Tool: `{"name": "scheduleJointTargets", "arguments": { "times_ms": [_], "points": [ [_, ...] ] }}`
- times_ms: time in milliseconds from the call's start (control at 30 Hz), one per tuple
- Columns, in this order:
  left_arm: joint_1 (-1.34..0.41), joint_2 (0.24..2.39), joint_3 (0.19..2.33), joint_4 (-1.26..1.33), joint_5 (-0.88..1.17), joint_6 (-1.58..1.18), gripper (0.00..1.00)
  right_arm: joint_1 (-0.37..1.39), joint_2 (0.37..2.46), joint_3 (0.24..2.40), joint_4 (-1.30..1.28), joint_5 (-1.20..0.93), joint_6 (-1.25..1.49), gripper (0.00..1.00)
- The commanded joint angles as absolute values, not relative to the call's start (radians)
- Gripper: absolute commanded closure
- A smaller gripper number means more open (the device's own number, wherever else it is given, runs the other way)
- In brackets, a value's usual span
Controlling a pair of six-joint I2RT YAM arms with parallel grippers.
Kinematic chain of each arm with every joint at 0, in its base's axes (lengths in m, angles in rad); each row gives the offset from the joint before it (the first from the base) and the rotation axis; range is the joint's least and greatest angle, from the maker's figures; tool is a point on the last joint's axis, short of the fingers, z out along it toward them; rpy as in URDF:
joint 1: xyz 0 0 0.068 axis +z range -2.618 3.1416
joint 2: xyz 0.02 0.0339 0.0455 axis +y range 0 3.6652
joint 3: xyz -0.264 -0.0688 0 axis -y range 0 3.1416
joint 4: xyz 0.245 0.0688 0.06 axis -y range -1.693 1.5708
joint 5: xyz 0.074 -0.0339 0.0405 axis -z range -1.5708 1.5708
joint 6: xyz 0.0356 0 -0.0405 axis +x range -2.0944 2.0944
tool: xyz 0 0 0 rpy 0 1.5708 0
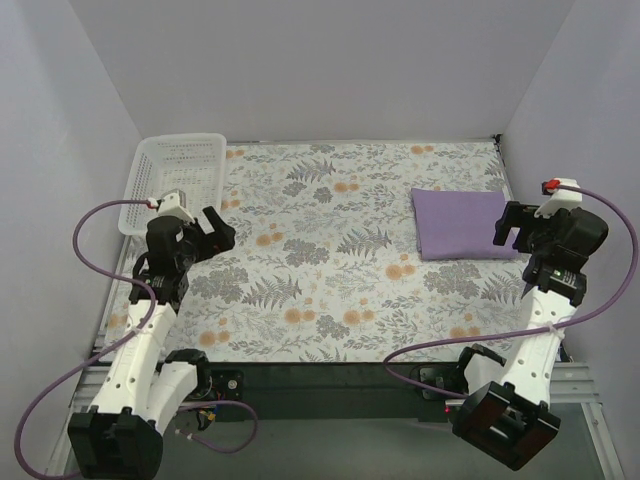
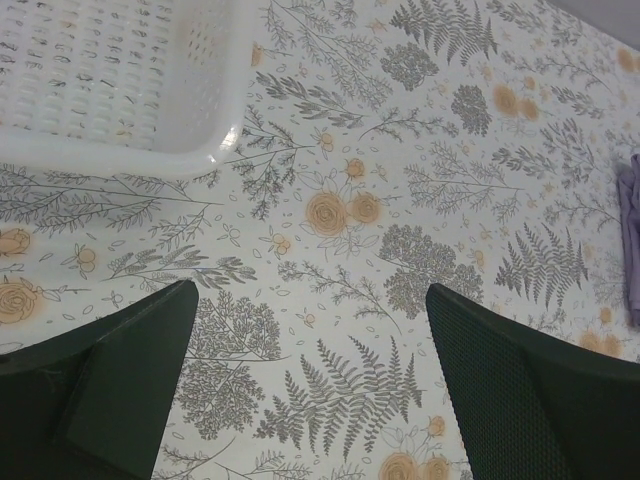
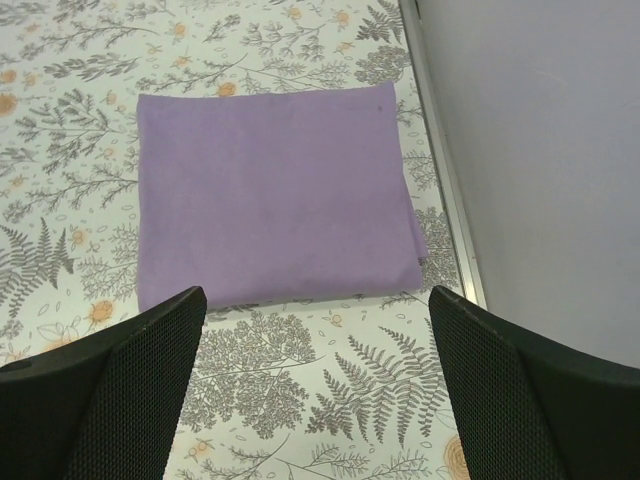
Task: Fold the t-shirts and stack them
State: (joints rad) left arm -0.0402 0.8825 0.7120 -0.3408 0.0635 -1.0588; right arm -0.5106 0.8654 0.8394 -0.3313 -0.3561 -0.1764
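The floral-print table (image 1: 330,280) takes up most of my overhead view, with pale walls on three sides. At its far right, close to the right wall, lies the lavender t-shirt (image 3: 270,190), folded into a flat, near-square packet. It is the only shirt I can see. The white mesh basket (image 1: 175,180) sits at the far left corner, well apart from the shirt.

My right gripper (image 3: 315,385) hangs above the table just short of the packet's near edge. Its jaws are spread wide and grip nothing: in the wrist view the cloth lies beyond the fingers, not between them. My left gripper (image 2: 310,385) is just as wide open and empty, hovering over bare print near the basket's corner.

I judge the fold itself done, so the step in hand is to leave the packet cleanly. To do that well, I would raise the right arm before drawing it back, so no finger drags the near hem.

The smallest thing worth watching is the packet's near right corner, where the layers peek out a little unevenly. If I tidy it, I would nudge lightly inward from the side rather than pinch, since I expect thin cotton layers to slide over one another.
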Motion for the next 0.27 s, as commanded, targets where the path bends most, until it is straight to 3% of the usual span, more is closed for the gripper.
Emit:
{"name": "scheduleJointTargets", "arguments": {
  "times_ms": [0,233],
  "points": [
    [-0.040,0.786,0.664,-0.282,0.112,-1.005,0.02,-0.515,0.845,0.822,-0.262,-0.278,-0.117,0.02],
    [-0.040,0.719,0.592,-0.271,0.132,-0.999,0.02,-0.515,0.799,0.736,-0.193,-0.207,-0.170,0.02]
  ]
}}
